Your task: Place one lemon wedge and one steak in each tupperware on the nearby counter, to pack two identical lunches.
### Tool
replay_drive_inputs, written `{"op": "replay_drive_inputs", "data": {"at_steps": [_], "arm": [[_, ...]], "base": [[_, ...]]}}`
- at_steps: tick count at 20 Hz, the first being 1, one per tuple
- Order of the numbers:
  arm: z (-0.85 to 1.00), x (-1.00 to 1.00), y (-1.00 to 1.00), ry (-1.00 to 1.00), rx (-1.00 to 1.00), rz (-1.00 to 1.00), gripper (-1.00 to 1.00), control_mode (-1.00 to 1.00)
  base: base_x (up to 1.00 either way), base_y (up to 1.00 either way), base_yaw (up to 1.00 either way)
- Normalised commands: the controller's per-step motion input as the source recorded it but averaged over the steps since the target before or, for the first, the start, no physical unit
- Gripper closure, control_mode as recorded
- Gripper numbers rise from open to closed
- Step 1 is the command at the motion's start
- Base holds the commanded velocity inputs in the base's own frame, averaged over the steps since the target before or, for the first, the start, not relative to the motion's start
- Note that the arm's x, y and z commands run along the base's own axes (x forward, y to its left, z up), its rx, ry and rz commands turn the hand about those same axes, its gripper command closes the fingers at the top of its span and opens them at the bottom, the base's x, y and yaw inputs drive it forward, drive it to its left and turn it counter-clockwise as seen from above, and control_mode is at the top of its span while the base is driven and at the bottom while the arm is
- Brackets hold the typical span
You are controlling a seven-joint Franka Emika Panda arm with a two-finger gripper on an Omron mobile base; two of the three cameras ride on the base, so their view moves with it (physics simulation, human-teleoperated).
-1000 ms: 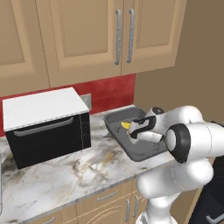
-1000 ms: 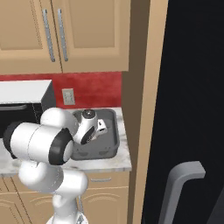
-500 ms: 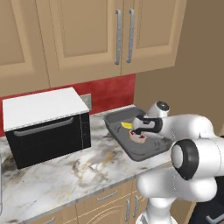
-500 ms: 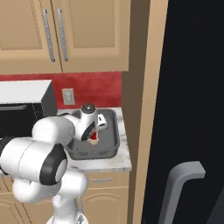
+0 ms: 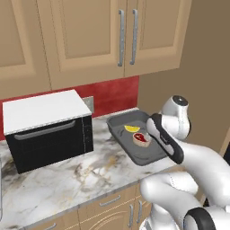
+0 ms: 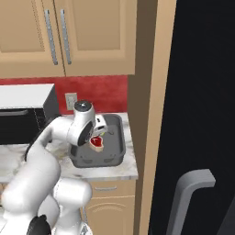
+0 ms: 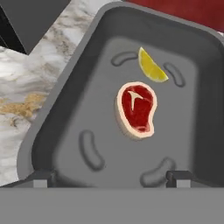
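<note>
In the hand view the gripper (image 7: 108, 177) shows two small dark finger tips (image 7: 43, 178) rising at the bottom, spread as wide as the tray floor allows, with nothing between them and nothing touching them. They hang above the near end of a dark grey shallow rectangular plastic tray (image 7: 61, 87).

On the tray floor lies a palm-sized red steak with a pale fat rim (image 7: 136, 109), near the centre. A small yellow lemon wedge (image 7: 151, 70) sits just beside the steak at about 1 o'clock from it, apart by a thin gap. The steak (image 5: 141, 138) and wedge (image 5: 131, 129) also show in the left base view, and the steak (image 6: 97, 142) in the right base view beside the white arm.

The tray (image 5: 123, 146) rests on the grey-white marbled stone counter (image 5: 72, 179), its far end close to the red backsplash (image 5: 112, 96). At 9 o'clock from the tray stands a black microwave with a white top (image 5: 45, 130), with open marble between them. At 3 o'clock a tan panel wall (image 6: 149, 114) bounds the counter's end just beyond the tray (image 6: 117, 151).
</note>
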Motion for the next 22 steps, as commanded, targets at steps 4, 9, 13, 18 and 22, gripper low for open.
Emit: {"op": "replay_drive_inputs", "data": {"at_steps": [4,9,13,18,22], "arm": [[0.31,-1.0,0.21,-0.1,0.0,-0.11,-1.0,-1.0],[0.35,-1.0,0.25,-0.08,0.0,-0.18,-1.0,-1.0],[0.61,-1.0,0.01,-0.08,0.0,-0.22,-1.0,-1.0],[0.47,-1.0,0.01,-0.12,0.0,-0.2,-1.0,-1.0],[0.0,-0.75,0.01,-0.12,0.0,-0.07,-1.0,1.0]], "base": [[0.0,0.0,0.0],[0.0,0.0,0.0],[0.0,0.0,0.0],[0.0,0.0,0.0],[-0.25,0.0,0.0]]}}
